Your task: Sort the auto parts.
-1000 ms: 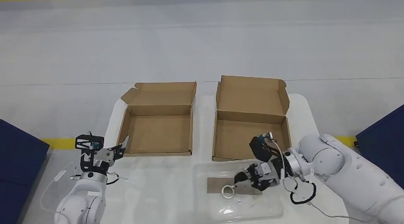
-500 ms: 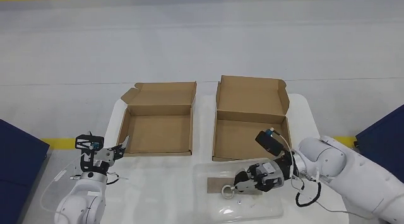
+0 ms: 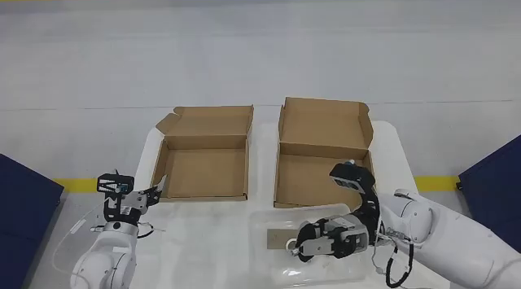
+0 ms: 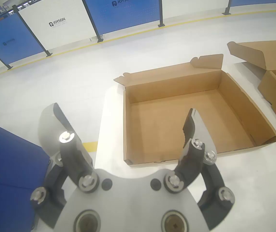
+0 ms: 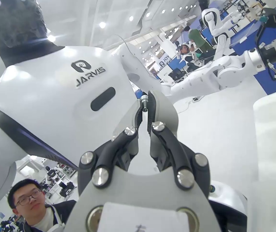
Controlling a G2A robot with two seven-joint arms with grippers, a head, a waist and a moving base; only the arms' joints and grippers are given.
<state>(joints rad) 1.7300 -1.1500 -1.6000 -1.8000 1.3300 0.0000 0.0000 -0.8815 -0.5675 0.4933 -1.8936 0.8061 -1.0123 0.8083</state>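
two open boxes (image 3: 203, 173) (image 3: 308, 180), left fingers (image 4: 195, 127) spread, right fingers (image 5: 161, 108) pinching metal part (image 5: 144, 102) over tray (image 3: 262, 221)

Bright, even overhead light fills the hall. The ceiling lamps (image 5: 102, 25) flare white in the right wrist view. The cardboard boxes (image 3: 203, 173) cast faint shadows on the table (image 3: 203, 224); the yellow floor line (image 4: 128, 34) bows from lens distortion.

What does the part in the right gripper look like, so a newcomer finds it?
On the white table, find the clear tray nearest the robot. The right gripper hangs over it, its fingers pinching a small silver metal part, unlike the flat brown card lying in the tray.
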